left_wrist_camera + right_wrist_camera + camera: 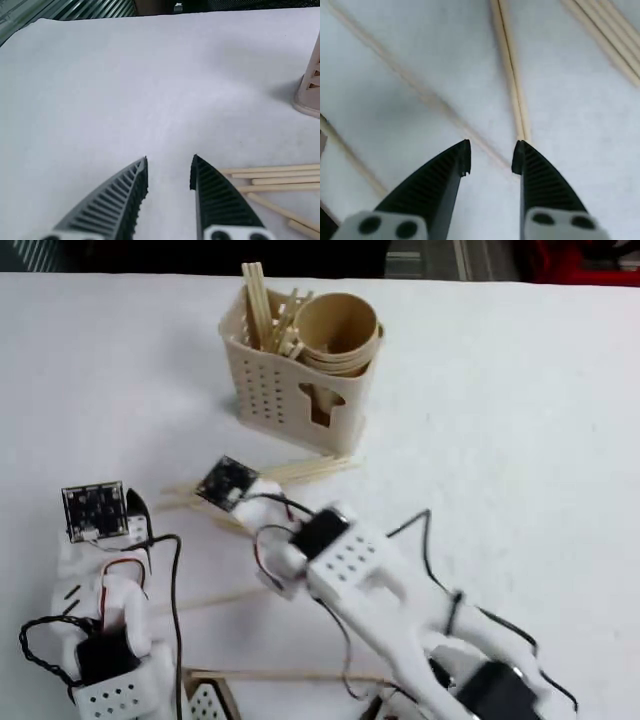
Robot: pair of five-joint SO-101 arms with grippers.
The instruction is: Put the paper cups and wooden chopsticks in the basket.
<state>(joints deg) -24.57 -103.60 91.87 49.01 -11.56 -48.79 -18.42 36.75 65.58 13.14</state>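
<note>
The basket (300,390) stands upright at the far middle of the table (520,420). Nested paper cups (340,332) sit in its right part and several wooden chopsticks (262,302) stand in its left part. More chopsticks lie loose on the table: a bundle (312,470) just on the near side of the basket's foot, and a single chopstick (215,600) nearer, between the two arms. The right gripper (491,152) hangs low over the table on the near side of the basket, its jaws parted and holding nothing. The end of a chopstick pair (511,75) lies right at the tip of one finger. The left gripper (169,167) is at the near left, likewise parted and empty, over bare table. Ends of loose chopsticks (275,177) lie to its right, and the basket's corner (310,90) is farther off.
</note>
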